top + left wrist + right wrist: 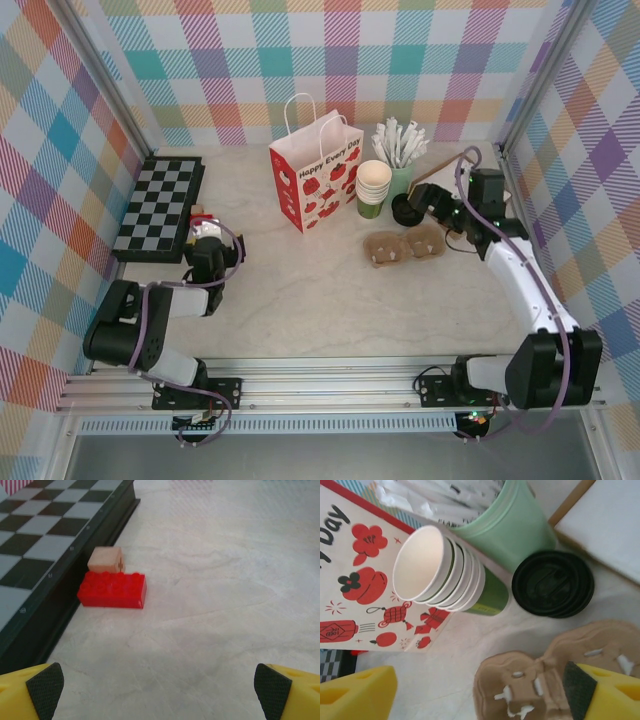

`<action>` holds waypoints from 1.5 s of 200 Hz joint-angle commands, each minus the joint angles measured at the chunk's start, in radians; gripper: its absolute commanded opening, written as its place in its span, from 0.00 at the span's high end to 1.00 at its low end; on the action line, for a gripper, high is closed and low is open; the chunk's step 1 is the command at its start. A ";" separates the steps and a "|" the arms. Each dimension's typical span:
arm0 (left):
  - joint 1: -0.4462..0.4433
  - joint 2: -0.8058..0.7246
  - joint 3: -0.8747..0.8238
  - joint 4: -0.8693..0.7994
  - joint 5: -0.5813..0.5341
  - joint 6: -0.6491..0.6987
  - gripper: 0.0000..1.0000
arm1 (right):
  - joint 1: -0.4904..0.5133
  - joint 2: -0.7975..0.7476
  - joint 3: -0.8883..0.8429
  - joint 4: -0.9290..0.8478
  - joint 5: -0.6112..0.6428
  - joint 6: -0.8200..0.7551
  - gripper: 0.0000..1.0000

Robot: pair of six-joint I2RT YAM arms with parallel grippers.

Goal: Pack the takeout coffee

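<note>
Our right end effector (470, 692) hangs released, gripping nothing, above the cardboard carrier (540, 680); a stack of black lids lies just beyond it, close beside the cup stack (440, 570) and the stirrer holder (510, 525); a wide approach could clip either one and tip it; the paper bag (350, 580) hems the left; bare tabletop (330, 300) lies nearer us; our left end effector (160, 685) sits released, well apart.
</note>
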 commanded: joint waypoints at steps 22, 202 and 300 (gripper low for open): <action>0.001 -0.115 0.200 -0.381 0.011 -0.054 0.00 | 0.109 0.195 0.256 -0.206 0.062 0.095 0.25; -0.033 -0.153 0.667 -1.280 0.283 -0.641 0.00 | 0.222 0.714 0.862 -0.468 0.370 0.095 0.68; -0.033 -0.135 0.657 -1.272 0.320 -0.504 0.00 | 0.241 0.749 0.904 -0.481 0.353 0.058 0.85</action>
